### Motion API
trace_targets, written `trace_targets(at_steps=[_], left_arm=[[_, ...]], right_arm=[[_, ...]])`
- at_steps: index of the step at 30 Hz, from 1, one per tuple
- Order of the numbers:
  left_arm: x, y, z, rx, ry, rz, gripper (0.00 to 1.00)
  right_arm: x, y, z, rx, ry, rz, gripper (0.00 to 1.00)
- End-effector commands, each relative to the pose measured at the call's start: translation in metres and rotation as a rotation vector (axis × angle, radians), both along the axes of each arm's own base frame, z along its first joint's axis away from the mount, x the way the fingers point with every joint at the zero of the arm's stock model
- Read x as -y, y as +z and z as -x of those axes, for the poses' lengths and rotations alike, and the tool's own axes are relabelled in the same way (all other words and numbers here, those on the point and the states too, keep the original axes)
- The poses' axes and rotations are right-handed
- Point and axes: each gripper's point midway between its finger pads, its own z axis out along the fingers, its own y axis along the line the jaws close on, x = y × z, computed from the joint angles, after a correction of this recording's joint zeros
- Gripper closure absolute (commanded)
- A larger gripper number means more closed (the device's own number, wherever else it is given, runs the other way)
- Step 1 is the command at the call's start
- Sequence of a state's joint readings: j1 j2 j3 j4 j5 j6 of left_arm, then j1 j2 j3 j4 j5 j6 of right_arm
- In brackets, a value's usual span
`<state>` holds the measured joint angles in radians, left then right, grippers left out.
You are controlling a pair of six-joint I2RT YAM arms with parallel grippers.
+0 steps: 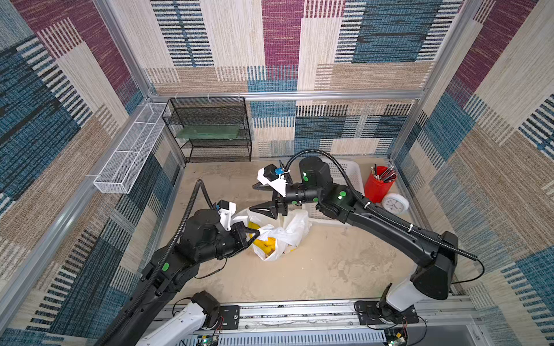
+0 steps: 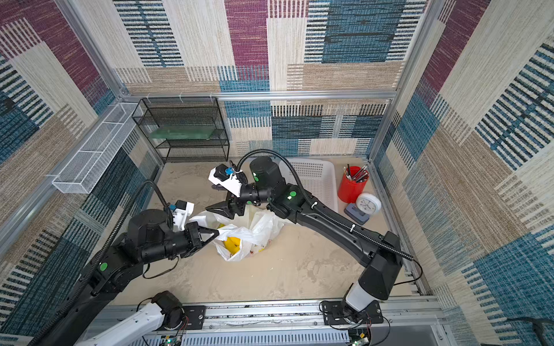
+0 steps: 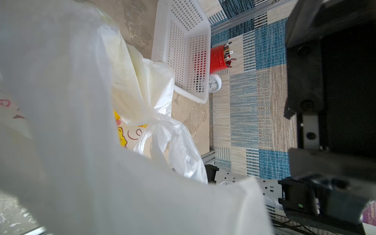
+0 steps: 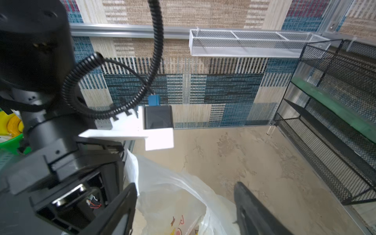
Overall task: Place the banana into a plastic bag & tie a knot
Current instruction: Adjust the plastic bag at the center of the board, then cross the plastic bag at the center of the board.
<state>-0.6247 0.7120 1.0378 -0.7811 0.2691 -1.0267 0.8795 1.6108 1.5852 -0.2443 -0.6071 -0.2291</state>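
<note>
The plastic bag (image 1: 287, 230) (image 2: 254, 227) lies crumpled in the middle of the table, and the yellow banana (image 1: 266, 244) (image 2: 232, 244) shows through its film. My left gripper (image 1: 255, 233) (image 2: 216, 232) is shut on a white handle strip at the bag's left side. In the left wrist view the bag (image 3: 71, 122) hides the jaws. The handle strips bunch together (image 3: 154, 119); I cannot tell whether this is a tied knot. My right gripper (image 1: 254, 197) (image 2: 211, 197) (image 4: 185, 185) hangs open over the far part of the bag (image 4: 173, 201), holding nothing.
A white perforated basket (image 1: 350, 176) sits behind the right arm. Beside it stand a red cup of pens (image 1: 378, 187) and a small white clock (image 1: 395, 203). A black mesh shelf (image 1: 209, 131) stands at the back left, and a white mesh tray (image 1: 132, 146) hangs on the left wall.
</note>
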Motion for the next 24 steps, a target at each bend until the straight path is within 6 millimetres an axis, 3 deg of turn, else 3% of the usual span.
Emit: trace_targets(at_steps=[1, 6, 10, 15, 20, 22, 24], left_arm=[[-0.011, 0.002, 0.0, 0.039, 0.055, 0.009, 1.0], [-0.033, -0.018, 0.006, 0.024, 0.172, 0.043, 1.0], [-0.032, -0.021, 0.004, 0.01, 0.181, 0.048, 1.0], [-0.028, -0.016, -0.001, 0.016, 0.171, 0.031, 1.0], [-0.026, -0.015, -0.002, 0.012, 0.166, 0.031, 1.0], [-0.026, -0.015, -0.002, 0.01, 0.164, 0.031, 1.0], [-0.026, -0.014, -0.003, 0.01, 0.168, 0.032, 1.0]], right_arm=[[-0.007, -0.008, 0.008, 0.006, 0.028, 0.034, 0.27], [-0.017, -0.015, 0.023, 0.006, 0.074, 0.06, 0.29], [-0.022, -0.018, 0.033, -0.006, 0.101, 0.073, 0.34], [-0.027, -0.029, 0.042, 0.001, 0.118, 0.111, 0.52], [-0.033, -0.024, 0.039, 0.006, 0.121, 0.106, 0.68], [-0.033, -0.024, 0.036, 0.002, 0.111, 0.109, 0.81], [-0.029, -0.024, 0.03, -0.021, 0.08, 0.113, 1.0]])
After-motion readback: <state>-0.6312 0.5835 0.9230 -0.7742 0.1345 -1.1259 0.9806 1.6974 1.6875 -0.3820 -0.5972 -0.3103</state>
